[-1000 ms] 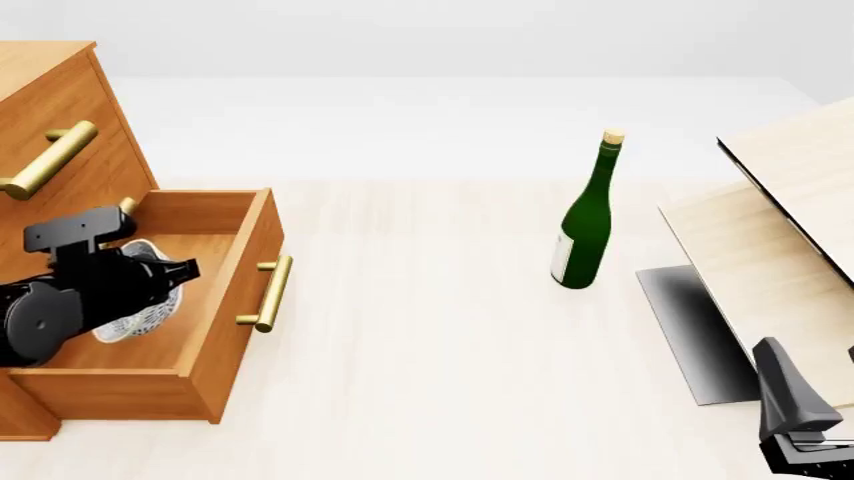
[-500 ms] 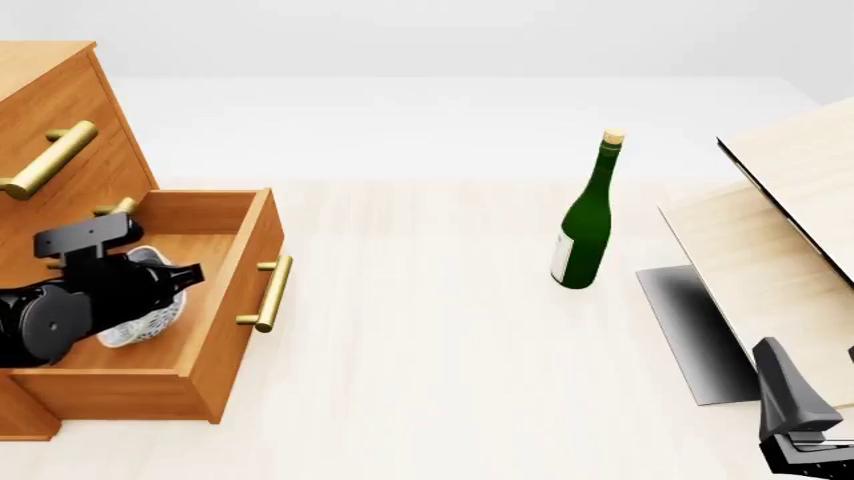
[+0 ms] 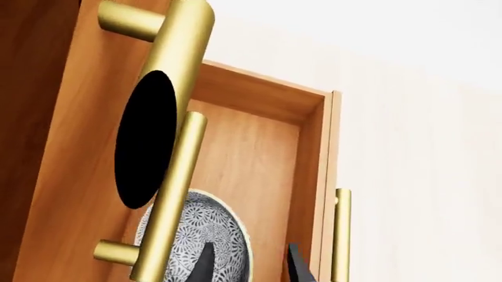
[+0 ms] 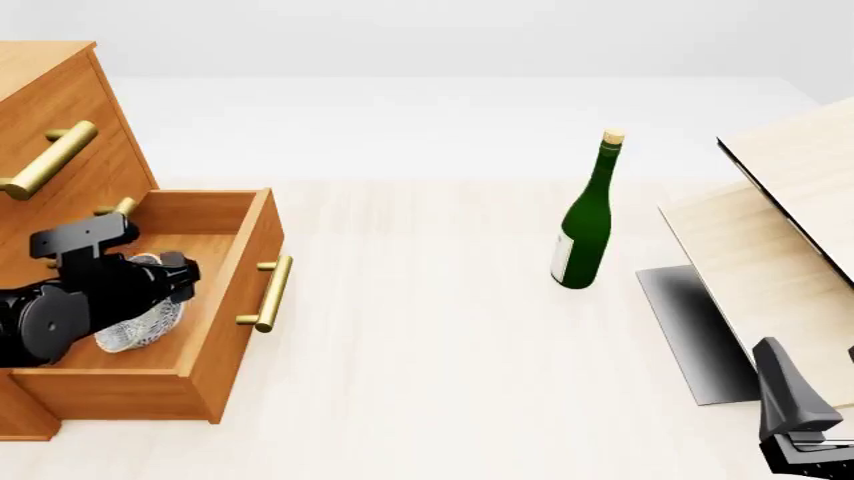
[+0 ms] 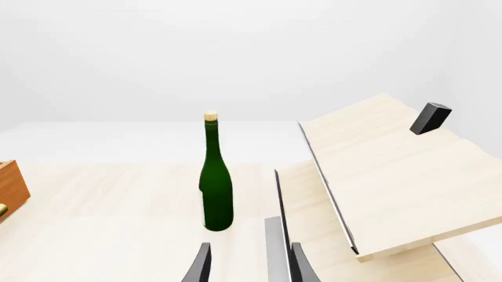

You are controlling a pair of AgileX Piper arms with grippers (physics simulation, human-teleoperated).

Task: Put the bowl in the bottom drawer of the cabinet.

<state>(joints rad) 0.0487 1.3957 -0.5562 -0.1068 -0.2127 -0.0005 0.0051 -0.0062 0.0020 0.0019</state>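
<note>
The cabinet [image 4: 54,110] at far left is orange-brown wood, and its bottom drawer [image 4: 220,300] shares that colour, with brass-gold handles [image 4: 271,292]. The bowl [image 4: 140,325] inside is white with a fine grey-blue speckled pattern. The left pincer [image 4: 167,275] is black. The bottle [image 4: 585,225] is dark green with a pale label and tan cork. The worktop [image 4: 441,350] is pale cream wood, as are the boards [image 4: 774,220] at right.

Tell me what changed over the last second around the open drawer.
The left pincer eased the bowl down deeper into the bottom drawer, and the bowl tipped a little flatter; whether it is let go is unclear. The cabinet, green bottle and right pincer stayed put.
</note>
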